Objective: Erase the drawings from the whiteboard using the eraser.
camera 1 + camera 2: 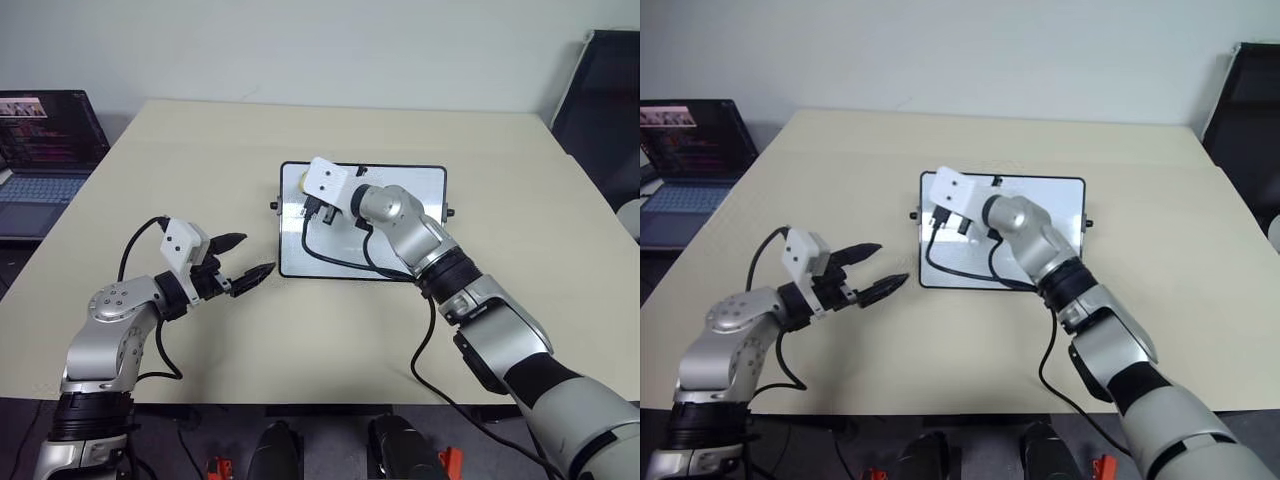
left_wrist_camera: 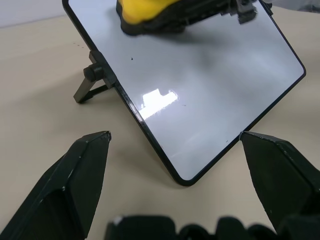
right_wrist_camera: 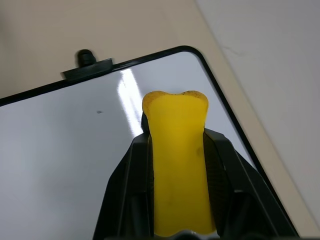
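Note:
The whiteboard [image 1: 420, 205] stands tilted at the table's middle, black-framed, with a knob [image 2: 93, 71] on its short side. My right gripper [image 3: 177, 145] is shut on the yellow eraser [image 3: 176, 107] and holds it over the board's far left corner; the same eraser [image 2: 150, 12] rests against the white surface there. The drawings are out of view; the bare white surface carries just a tiny dark speck [image 2: 132, 58]. My left gripper [image 1: 250, 257] hovers open just left of the board's near left corner, fingers pointing at it, holding nothing.
An open laptop [image 1: 45, 150] sits off the table's left side and a black chair [image 1: 600, 90] stands at the far right. My right arm's black cable [image 1: 330, 258] drapes over the board's near edge. Bare beige tabletop [image 1: 200, 150] surrounds the board.

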